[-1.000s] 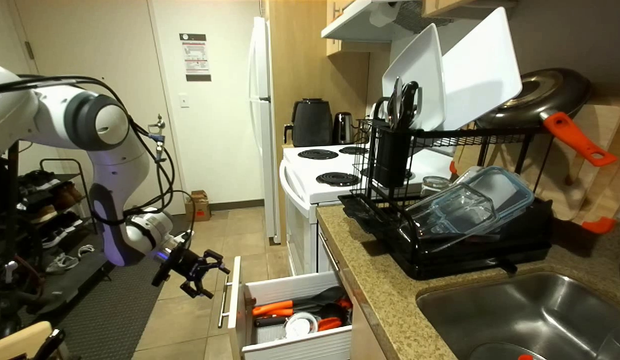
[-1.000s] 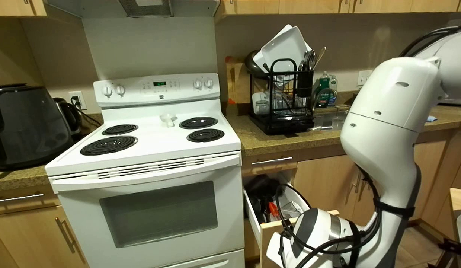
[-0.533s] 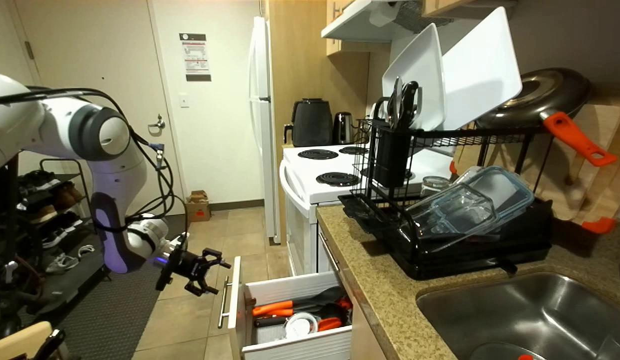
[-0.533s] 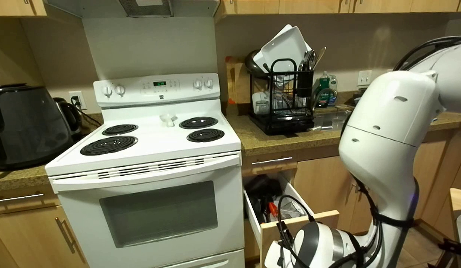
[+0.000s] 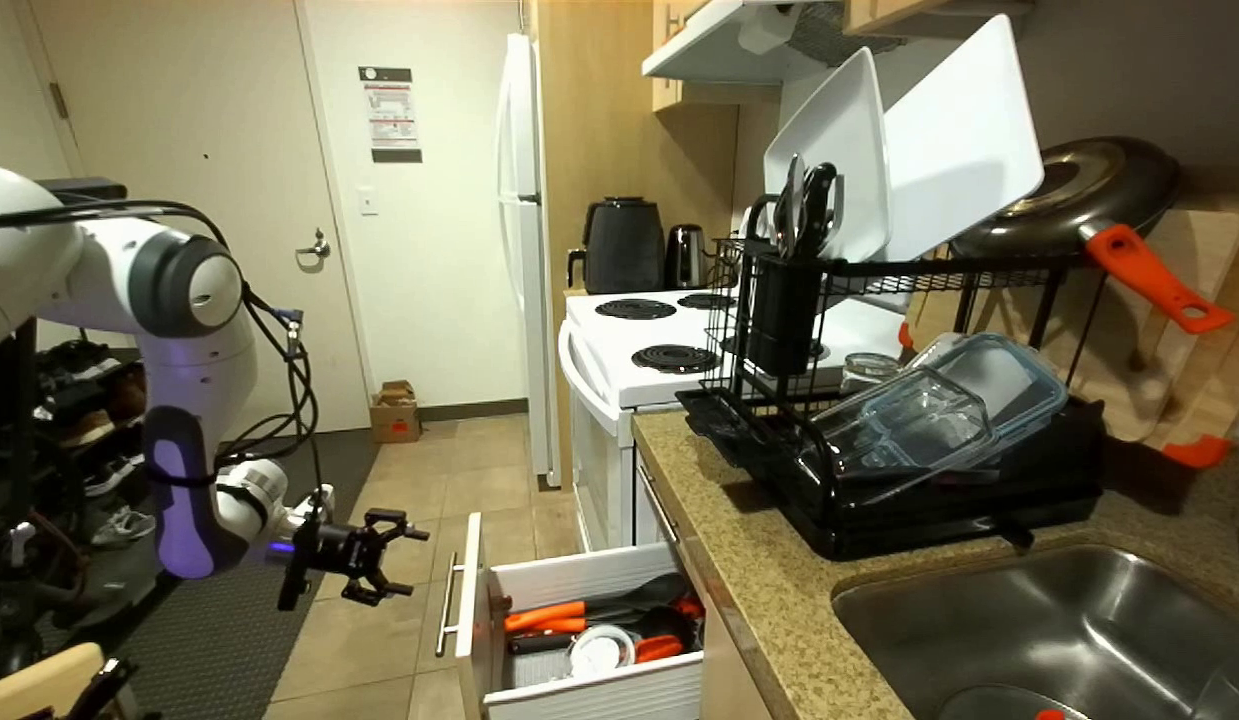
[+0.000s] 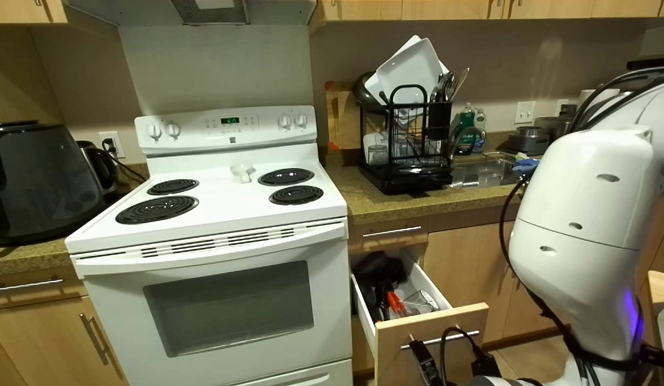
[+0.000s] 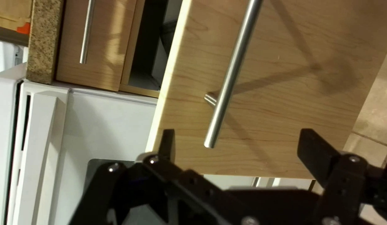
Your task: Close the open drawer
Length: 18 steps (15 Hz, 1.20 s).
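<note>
the pale wooden drawer with white ribbed side walls stood pulled out from its cabinet, beneath a shut wooden top drawer. inside the pulled-out one lay orange-handled utensils, dark utensils and a round whitish item too unclear to name.

the white jointed robot arm, with black cables strapped along it, stood bent in front of the cabinets. at its end the black two-fingered gripper hung before the drawer's wooden face, above the tiled floor. its jaws were spread wide. in an exterior view a gap showed between the fingertips and the straight silver bar handle of the drawer; in the wrist view the end of that bar appeared between the two black fingers, nearer to one than to the other.

just beside the drawer stood a white electric stove with four round black coil burners. on the speckled stone countertop a black wire dish rack held large white square plates, tilted, and a dark round pan. near the rack was a stainless steel sink.
</note>
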Motion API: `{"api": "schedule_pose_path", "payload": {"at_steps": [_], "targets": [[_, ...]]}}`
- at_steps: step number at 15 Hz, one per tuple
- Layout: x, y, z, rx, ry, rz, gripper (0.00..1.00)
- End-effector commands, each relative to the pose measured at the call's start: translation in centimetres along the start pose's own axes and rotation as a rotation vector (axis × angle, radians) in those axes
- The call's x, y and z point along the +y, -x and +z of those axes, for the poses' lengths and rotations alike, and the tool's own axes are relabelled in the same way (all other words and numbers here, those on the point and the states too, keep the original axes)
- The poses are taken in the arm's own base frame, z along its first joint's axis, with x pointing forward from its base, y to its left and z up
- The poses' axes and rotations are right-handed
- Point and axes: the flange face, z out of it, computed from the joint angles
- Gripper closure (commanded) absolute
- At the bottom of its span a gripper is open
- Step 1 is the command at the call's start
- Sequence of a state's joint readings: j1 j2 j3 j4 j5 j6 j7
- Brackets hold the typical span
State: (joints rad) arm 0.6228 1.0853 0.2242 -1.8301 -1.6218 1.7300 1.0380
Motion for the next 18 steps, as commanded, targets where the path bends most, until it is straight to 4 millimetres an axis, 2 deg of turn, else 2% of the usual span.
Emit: {"api": "schedule_pose_path", "payload": {"at_steps": [1, 6, 7, 8, 13, 18], "targets": [[-0.5, 0.8, -0.3, 0.003, 0.083, 0.035, 0.0], [-0.5, 1.4, 1.0, -0.04, 0.181, 0.068, 0.0], [-0.5, 1.6, 1.4, -0.046, 0.198, 0.062, 0.25], [-0.7, 1.8, 1.7, -0.049, 0.211, 0.056, 0.27], [-1.8, 2.7, 2.5, -0.065, 0.242, 0.027, 0.61], [-2.6, 3.1, 2.1, -0.071, 0.24, 0.009, 0.92]]}}
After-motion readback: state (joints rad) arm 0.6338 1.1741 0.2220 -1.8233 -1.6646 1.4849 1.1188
